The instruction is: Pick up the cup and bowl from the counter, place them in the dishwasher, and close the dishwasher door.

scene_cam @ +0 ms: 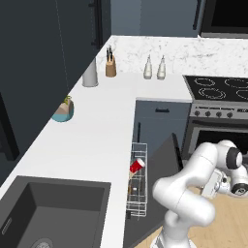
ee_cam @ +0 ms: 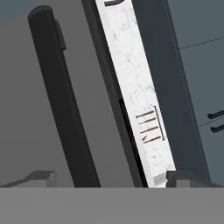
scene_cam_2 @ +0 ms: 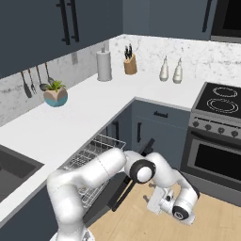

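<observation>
1. The cup (scene_cam: 137,165) lies on its side in the white wire rack (scene_cam: 137,181) of the dishwasher, just under the counter (scene_cam: 92,140) edge. I cannot make out the bowl anywhere; it may sit lower in the rack, hidden by the wires.
2. The dishwasher door (scene_cam: 162,174) stands partly raised, tilted away from the rack and not yet shut. Its dark bar handle (ee_cam: 61,100) runs close across the hand view, against the door's grey face.
3. The gripper (ee_cam: 107,177) faces that door face with its jaws spread wide and nothing between them; one fingertip sits on each side of the handle's lower end, not touching it.
4. Judging from this, closing the door is the step left. The rack looks pulled out past the counter edge, so a push could jam the door against it or rattle the cup loose.
5. A push landing off-centre, near the handle end, could slip along the bar rather than swing the door.
6. The arm folds low beside the door, elbow bent out over the wooden floor (scene_cam_2: 216,216), with the wrist turned back toward the door. The oven (scene_cam_2: 212,155) stands just beyond the door, so a wide elbow swing risks striking it.
</observation>
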Motion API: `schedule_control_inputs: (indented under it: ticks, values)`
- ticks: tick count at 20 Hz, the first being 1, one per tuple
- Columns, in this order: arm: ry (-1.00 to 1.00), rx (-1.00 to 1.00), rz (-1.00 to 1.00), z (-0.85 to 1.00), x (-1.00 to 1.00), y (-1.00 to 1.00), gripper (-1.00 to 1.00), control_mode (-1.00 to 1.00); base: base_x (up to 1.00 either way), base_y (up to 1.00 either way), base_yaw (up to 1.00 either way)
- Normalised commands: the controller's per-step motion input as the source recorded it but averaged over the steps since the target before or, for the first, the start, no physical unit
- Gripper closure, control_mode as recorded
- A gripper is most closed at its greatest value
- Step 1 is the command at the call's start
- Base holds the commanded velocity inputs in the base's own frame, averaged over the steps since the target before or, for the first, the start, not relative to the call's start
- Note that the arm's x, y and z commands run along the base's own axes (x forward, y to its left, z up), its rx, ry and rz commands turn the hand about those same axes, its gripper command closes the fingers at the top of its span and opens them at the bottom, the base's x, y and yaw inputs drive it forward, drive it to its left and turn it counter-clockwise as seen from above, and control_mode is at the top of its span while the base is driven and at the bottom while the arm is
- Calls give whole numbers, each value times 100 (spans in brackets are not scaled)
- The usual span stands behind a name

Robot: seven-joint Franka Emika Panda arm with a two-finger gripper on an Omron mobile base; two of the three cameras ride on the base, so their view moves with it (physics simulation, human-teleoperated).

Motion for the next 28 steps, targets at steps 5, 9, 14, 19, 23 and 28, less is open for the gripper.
schedule_control_inputs:
  ticks: [5,9,14,19,23,28]
  values:
    - [0,0,0,-32,34,30,-100,-100,0,0,0]
    - [0,0,0,-18,34,44,-100,-100,0,0,0]
    - [0,0,0,-4,29,46,-100,-100,0,0,0]
    - [0,0,-2,0,14,48,-100,-100,0,0,0]
    - [-2,0,-4,14,0,65,-100,-100,0,0,0]
    - [-4,0,-8,38,5,96,-100,-100,0,0,0]
